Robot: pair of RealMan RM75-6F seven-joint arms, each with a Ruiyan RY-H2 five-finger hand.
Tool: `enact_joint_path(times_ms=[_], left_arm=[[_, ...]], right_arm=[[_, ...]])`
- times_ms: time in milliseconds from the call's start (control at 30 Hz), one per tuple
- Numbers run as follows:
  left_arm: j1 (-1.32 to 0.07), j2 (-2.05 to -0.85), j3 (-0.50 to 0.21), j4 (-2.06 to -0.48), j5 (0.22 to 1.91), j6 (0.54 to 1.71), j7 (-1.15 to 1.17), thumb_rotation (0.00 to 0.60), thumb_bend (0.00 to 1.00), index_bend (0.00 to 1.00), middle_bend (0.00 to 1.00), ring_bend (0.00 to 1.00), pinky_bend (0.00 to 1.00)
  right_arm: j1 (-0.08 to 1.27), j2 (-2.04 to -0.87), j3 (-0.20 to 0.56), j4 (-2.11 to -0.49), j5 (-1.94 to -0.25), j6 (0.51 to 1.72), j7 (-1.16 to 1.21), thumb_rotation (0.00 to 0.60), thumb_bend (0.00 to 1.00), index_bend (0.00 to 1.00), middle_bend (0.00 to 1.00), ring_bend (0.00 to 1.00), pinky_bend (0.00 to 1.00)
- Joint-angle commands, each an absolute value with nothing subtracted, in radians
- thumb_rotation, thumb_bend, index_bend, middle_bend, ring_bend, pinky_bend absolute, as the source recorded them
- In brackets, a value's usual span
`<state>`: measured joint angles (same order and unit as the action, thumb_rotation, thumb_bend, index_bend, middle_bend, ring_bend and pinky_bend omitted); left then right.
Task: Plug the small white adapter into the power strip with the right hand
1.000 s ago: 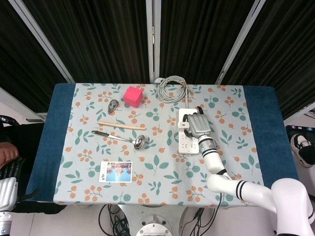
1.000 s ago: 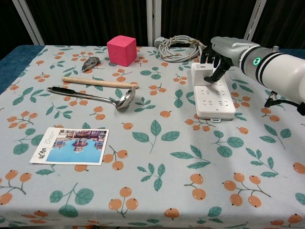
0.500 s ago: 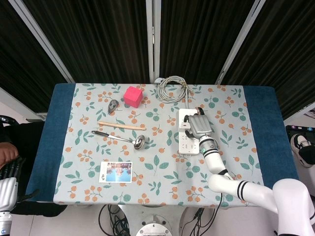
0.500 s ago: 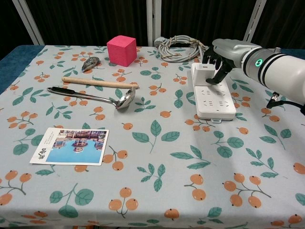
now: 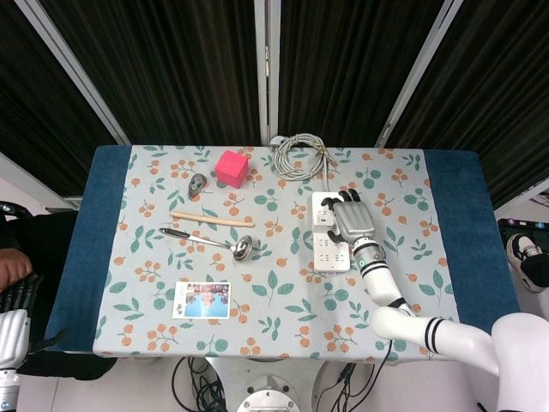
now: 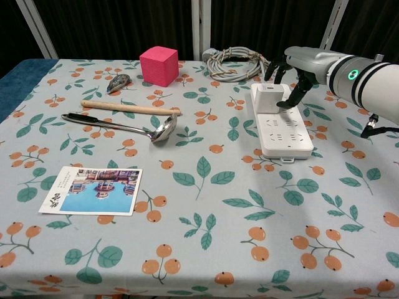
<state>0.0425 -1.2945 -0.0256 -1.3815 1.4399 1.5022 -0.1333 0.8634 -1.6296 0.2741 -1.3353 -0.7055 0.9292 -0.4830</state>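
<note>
The white power strip lies on the right half of the flowered tablecloth. The small white adapter stands on the strip's far end. My right hand hovers over that end with its fingers spread. One fingertip reaches down beside the adapter's right side, and nothing is gripped. My left hand hangs off the table's left edge in the head view, fingers straight and holding nothing.
A coiled grey cable lies just behind the strip. Left of it are a pink cube, a small grey object, a wooden stick, a metal ladle and a photo card.
My right hand has shifted right and its fingers have opened off the adapter, which now stands alone on the strip's far end. The strip has slid slightly right.
</note>
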Motion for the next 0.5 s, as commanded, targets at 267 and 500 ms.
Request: enact_joint_path(times_ms=[267, 500], left_arm=[[0.045, -1.288, -0.025, -1.391, 1.440, 1.506, -0.125, 0.600, 0.00, 0.06, 0.00, 0.00, 0.00], [0.041, -1.285, -0.026, -1.403, 1.444, 1.506, -0.111, 0.600, 0.00, 0.06, 0.00, 0.00, 0.00]], right_arm=[[0.792, -1.487, 0.291, -1.556, -0.803, 0.969, -0.360, 0.600, 0.24, 0.26, 0.33, 0.11, 0.00], [0.708, -1.492, 0.371, -1.585, -0.955, 0.978, 0.033, 0.600, 0.44, 0.57, 0.55, 0.36, 0.27]])
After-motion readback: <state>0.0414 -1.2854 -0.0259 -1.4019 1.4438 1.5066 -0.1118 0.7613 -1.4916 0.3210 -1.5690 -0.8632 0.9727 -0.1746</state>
